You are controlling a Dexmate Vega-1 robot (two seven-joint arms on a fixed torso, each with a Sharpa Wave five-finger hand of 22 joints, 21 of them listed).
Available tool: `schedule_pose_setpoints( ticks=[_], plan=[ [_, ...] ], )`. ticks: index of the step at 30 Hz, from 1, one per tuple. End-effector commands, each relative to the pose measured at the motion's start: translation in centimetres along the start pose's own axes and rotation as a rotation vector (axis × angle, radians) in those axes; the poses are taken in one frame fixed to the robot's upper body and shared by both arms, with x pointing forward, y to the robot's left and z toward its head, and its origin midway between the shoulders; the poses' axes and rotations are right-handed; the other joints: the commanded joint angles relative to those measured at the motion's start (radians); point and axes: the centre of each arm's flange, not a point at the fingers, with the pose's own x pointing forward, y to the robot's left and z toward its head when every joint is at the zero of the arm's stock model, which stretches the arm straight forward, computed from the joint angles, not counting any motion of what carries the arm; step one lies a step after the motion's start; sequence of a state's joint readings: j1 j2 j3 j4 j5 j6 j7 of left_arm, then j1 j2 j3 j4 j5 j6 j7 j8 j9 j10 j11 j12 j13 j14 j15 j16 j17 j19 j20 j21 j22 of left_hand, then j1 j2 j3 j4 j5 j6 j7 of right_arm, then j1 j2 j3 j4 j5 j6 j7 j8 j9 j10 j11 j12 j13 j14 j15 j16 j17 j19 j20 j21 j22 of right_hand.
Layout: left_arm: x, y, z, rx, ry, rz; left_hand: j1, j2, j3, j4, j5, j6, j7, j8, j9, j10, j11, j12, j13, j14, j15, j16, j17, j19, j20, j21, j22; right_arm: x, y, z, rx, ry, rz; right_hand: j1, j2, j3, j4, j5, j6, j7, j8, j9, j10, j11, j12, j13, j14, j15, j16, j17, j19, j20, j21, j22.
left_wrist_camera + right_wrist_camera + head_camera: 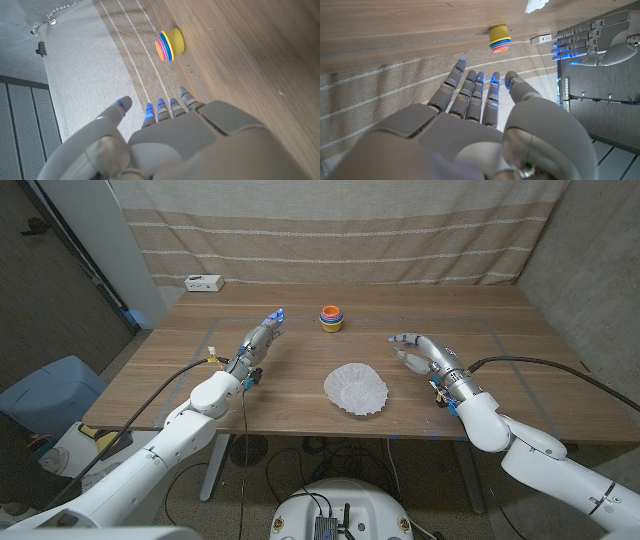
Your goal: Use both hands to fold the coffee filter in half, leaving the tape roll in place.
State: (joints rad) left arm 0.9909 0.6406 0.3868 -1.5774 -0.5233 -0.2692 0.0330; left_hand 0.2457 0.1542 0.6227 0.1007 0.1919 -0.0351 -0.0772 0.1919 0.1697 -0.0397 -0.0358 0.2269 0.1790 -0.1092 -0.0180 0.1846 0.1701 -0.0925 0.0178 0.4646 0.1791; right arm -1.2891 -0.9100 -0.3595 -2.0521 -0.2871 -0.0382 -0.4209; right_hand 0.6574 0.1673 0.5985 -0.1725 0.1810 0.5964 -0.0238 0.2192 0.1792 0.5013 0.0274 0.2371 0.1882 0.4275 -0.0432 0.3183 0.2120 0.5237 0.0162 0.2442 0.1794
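Both the left hand [262, 336] and right hand [420, 352] hover empty, fingers extended.

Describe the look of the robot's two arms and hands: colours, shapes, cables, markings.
Both arms have smooth white rounded shells, with a black cable running along each toward the wrist. The left hand and right hand are grey and segmented, with blue-lit fingertips. Small yellow and blue fittings sit at the wrists. The backs of the hands are plain grey plates.

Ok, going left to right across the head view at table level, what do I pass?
Left hand → nested cups → coffee filter → right hand.
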Motion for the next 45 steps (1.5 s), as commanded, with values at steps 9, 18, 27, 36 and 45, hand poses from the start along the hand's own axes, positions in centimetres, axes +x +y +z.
schedule_pose_setpoints(
  ticks=[9,18,27,36,45],
  plan=[
    [0.2,-0.4,-0.4,-0.002,0.004,-0.012,-0.007,-0.002,-0.003,-0.007,-0.001,0.009,0.001,-0.005,0.005,0.005,-0.001,-0.007,0.005,-0.003,-0.006,-0.002,0.001,0.003,-0.005,-0.007,0.003,-1.4,0.6,1.9,-0.128,-0.082,0.058,0.030,0.007,-0.016,0.007,-0.001,0.071,0.001,0.015,0.006,0.053,0.000,0.009,0.007,0.050,-0.025,0.029,0.015,0.017,-0.003,0.006,0.005],
    [0.3,-0.5,-0.6,-0.007,0.006,-0.015,-0.008,0.001,-0.001,-0.006,0.000,0.009,0.000,-0.006,0.005,0.007,-0.001,-0.009,0.006,-0.002,-0.007,-0.002,0.002,0.004,-0.003,-0.010,0.003,-1.7,1.0,2.5,-0.139,-0.095,0.100,0.039,0.008,-0.023,0.010,-0.002,0.092,0.002,0.015,0.006,0.065,-0.009,0.007,0.007,0.054,-0.027,0.035,0.021,0.020,-0.008,0.007,0.005],
    [0.6,-0.6,-0.6,-0.009,-0.004,-0.031,-0.012,0.005,0.000,-0.006,0.001,0.008,0.005,-0.009,0.005,0.005,0.003,-0.014,0.006,-0.003,-0.008,-0.003,0.002,0.022,-0.067,-0.011,0.003,-2.0,1.9,3.0,-0.134,-0.116,0.152,0.037,0.011,-0.032,0.021,-0.003,0.100,0.003,0.010,0.006,0.074,0.000,0.006,0.008,0.060,-0.024,0.042,0.027,0.023,-0.006,0.007,0.006],
    [0.0,-0.6,-0.7,0.021,-0.002,-0.030,-0.011,0.010,0.003,-0.007,0.002,0.007,0.010,-0.009,0.005,0.007,-0.001,-0.015,0.006,0.000,-0.016,-0.002,0.002,0.025,-0.071,-0.013,0.002,-2.1,3.2,3.4,-0.124,-0.135,0.201,0.039,0.012,-0.031,0.022,-0.001,0.111,0.007,0.009,0.006,0.082,-0.002,0.005,0.008,0.063,-0.024,0.042,0.027,0.024,-0.007,0.008,0.006],
    [-0.7,-0.8,-0.6,0.048,-0.002,-0.035,-0.010,0.014,0.005,-0.008,0.003,0.012,0.012,-0.008,0.005,0.009,-0.004,-0.015,0.006,0.002,-0.019,-0.002,0.002,0.026,-0.069,-0.015,0.002,-2.4,4.0,3.6,-0.132,-0.148,0.224,0.053,0.013,-0.030,0.016,0.000,0.117,0.004,0.005,0.006,0.088,-0.004,0.004,0.008,0.066,-0.028,0.046,0.030,0.025,-0.007,0.008,0.006]
  ],
)
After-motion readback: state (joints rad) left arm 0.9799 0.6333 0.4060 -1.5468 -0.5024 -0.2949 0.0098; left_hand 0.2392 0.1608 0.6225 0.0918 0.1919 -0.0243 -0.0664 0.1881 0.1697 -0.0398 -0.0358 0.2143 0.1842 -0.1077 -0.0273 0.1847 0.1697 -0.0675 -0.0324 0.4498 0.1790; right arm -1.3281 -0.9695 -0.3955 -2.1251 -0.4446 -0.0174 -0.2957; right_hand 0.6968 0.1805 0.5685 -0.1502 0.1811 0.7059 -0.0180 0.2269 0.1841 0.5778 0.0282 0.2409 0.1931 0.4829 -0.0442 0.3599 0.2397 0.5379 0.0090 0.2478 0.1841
